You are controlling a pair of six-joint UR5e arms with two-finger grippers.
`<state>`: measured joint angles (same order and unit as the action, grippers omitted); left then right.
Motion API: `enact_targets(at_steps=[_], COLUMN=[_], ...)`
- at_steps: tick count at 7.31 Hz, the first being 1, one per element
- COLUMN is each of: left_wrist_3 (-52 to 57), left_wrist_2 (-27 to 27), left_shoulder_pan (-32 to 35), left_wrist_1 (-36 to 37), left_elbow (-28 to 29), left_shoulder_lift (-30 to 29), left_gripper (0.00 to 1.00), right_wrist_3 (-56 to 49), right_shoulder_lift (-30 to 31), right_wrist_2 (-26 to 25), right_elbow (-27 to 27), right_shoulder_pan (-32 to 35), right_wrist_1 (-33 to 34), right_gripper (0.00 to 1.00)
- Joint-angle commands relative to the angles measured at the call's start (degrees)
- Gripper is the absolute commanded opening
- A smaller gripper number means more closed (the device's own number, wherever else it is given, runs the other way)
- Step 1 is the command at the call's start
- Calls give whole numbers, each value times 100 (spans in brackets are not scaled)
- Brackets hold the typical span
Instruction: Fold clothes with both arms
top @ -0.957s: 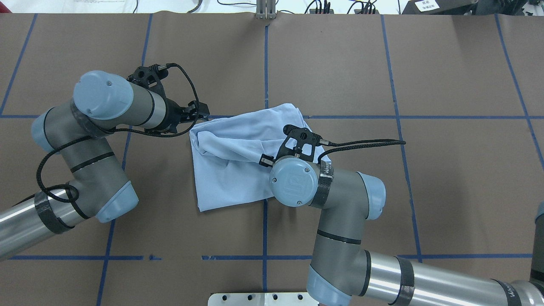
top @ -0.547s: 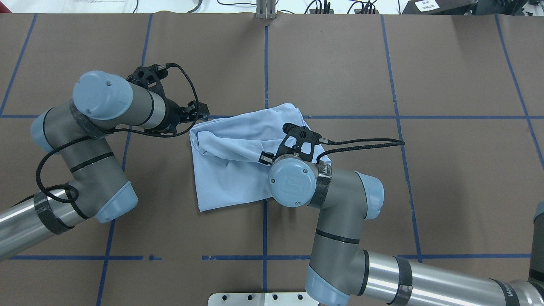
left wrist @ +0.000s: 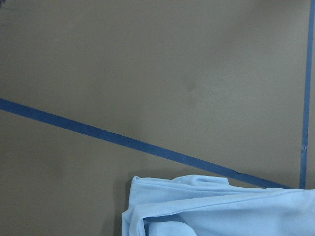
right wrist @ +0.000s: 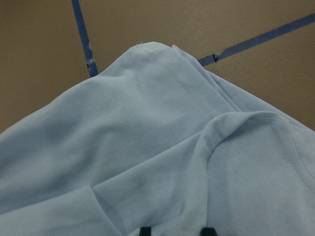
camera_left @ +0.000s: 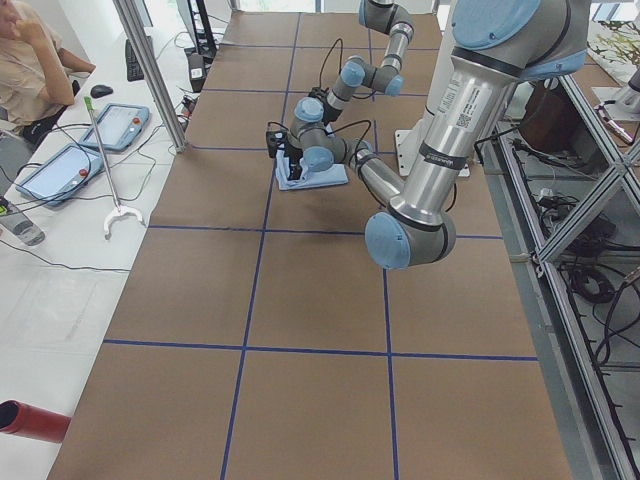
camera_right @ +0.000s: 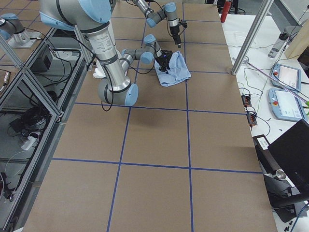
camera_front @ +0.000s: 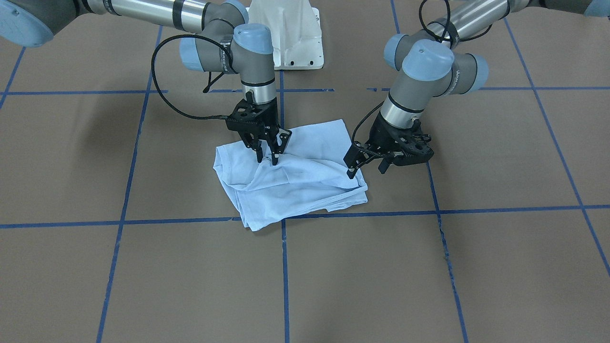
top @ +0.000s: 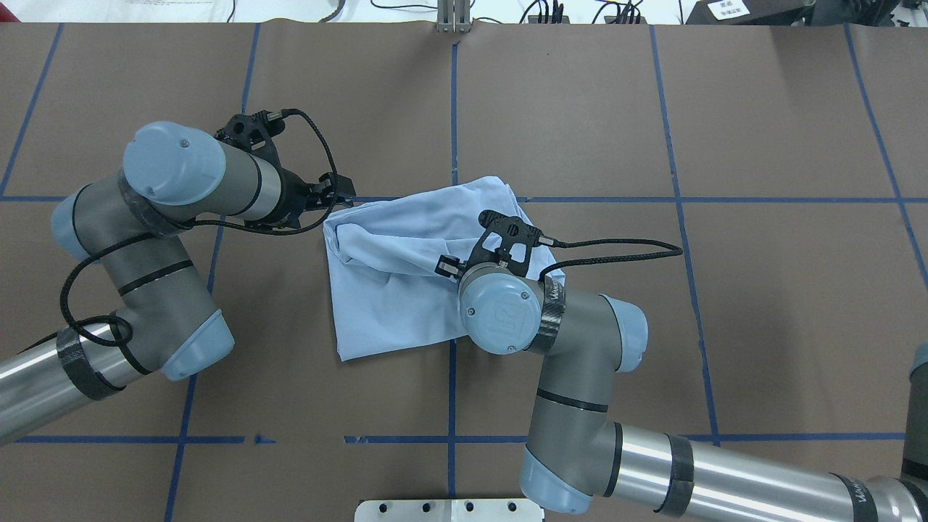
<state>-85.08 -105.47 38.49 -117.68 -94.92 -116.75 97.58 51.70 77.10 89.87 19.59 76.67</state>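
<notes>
The light blue T-shirt (camera_front: 295,190) lies crumpled and partly folded at the table's middle (top: 391,290). Its print and tag are hidden. My right gripper (camera_front: 268,159) points down at a slant onto the shirt's middle, fingers a little apart astride a raised fold. The right wrist view shows both fingertips (right wrist: 145,230) apart on the cloth (right wrist: 147,137). My left gripper (camera_front: 365,169) is open and raised at the shirt's side edge, not touching the cloth. In the overhead view it (top: 342,194) sits at the shirt's far left corner. The left wrist view shows only that corner (left wrist: 221,211).
The brown table cover has a blue tape grid (top: 453,101). The white pedestal base (camera_front: 286,43) stands behind the shirt on the robot's side. A person (camera_left: 30,60) and tablets (camera_left: 60,170) are at a side table beyond the far edge.
The right arm's wrist has shifted slightly left and away from the robot over the shirt. The left arm and the shirt's outline have barely moved.
</notes>
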Motion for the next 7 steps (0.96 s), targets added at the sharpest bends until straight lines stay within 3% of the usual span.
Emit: enact_targets(at_steps=[1, 5, 7], left_wrist_3=[-9, -26, -27], left_wrist_2=[0, 0, 0], left_shoulder_pan=[0, -9, -9], left_wrist_1=[-1, -1, 8], left_elbow=[0, 0, 0], left_shoulder_lift=[4, 4, 4], left_gripper=[100, 100, 100], right_wrist_3=[-20, -466, -695], right_shoulder_lift=[-2, -89, -676], right_wrist_2=[16, 33, 33], right_elbow=[39, -135, -958], right_shoulder_pan=[106, 536, 712], right_wrist_1=[-11, -11, -20], right_gripper=[0, 0, 0])
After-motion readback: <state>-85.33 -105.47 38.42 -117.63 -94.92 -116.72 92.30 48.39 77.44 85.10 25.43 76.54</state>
